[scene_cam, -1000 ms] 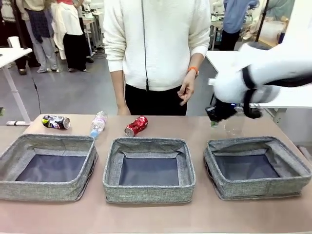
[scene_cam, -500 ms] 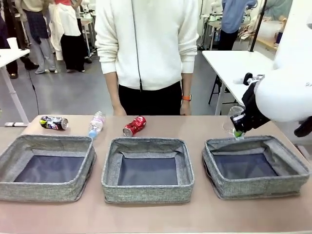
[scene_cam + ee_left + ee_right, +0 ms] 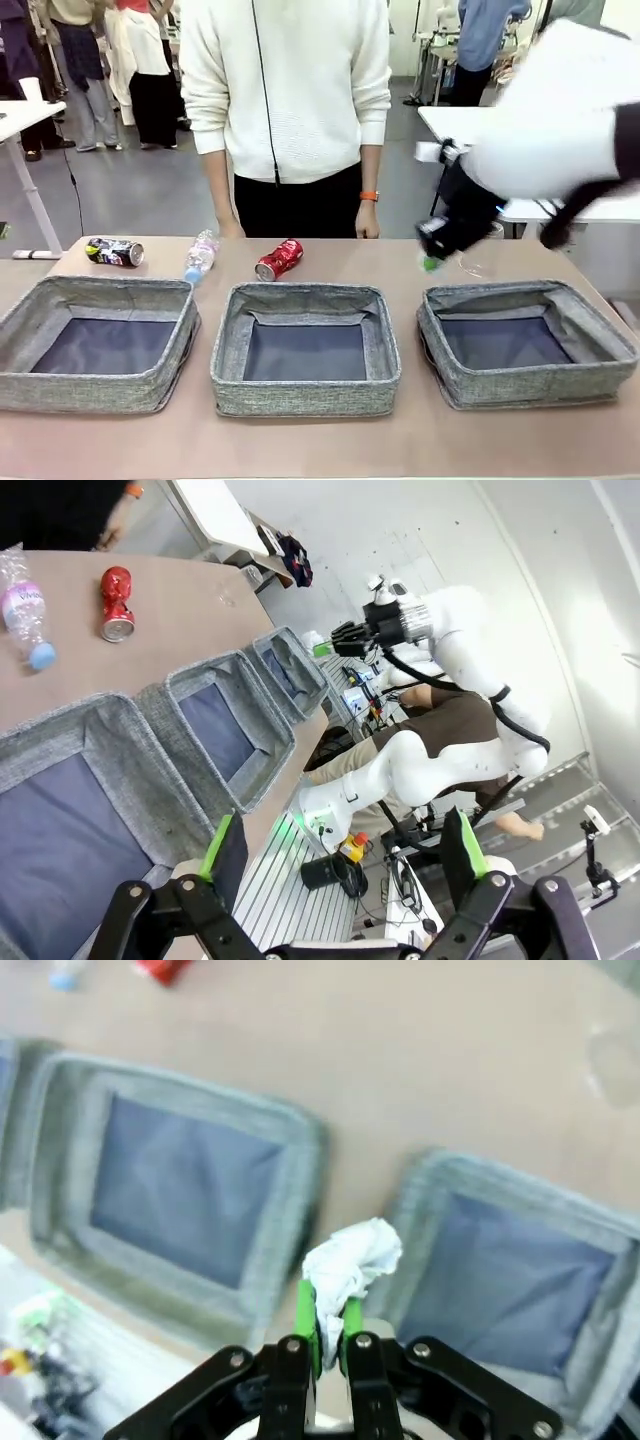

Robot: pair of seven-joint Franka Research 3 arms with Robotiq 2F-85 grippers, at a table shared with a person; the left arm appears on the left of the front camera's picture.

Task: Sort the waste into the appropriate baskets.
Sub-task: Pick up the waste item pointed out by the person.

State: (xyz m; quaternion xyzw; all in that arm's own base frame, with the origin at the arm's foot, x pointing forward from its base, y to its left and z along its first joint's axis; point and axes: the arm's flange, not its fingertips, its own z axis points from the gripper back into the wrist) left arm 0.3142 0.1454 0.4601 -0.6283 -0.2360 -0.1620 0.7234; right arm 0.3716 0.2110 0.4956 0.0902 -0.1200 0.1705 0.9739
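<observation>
Our right pincer (image 3: 328, 1310) is clamped on the white paper ball (image 3: 350, 1258), which sticks up from between its green pads. In the wrist view the ball hangs in the air over the strip of table (image 3: 300, 440) between the middle basket (image 3: 300, 1150) and the right basket (image 3: 430, 1175). From the front, this pincer (image 3: 432, 262) sits above the table just behind the right basket's far left corner. A clear cup (image 3: 474, 266) lies on the table close beside it. Our left pincer (image 3: 340, 850) has its fingers wide apart with nothing between them, and it looks across the row of baskets from the side. The left basket (image 3: 20, 320), the middle one and the right one stand in a line along the near half of the table, and we see only dark lining inside each. Behind them, on the far part of the table, lie the dark can (image 3: 115, 251), the bottle (image 3: 201, 255) with its blue cap towards us, and the red can (image 3: 279, 259). A person (image 3: 290, 90) in a white sweater stands at the far edge, arms down.
</observation>
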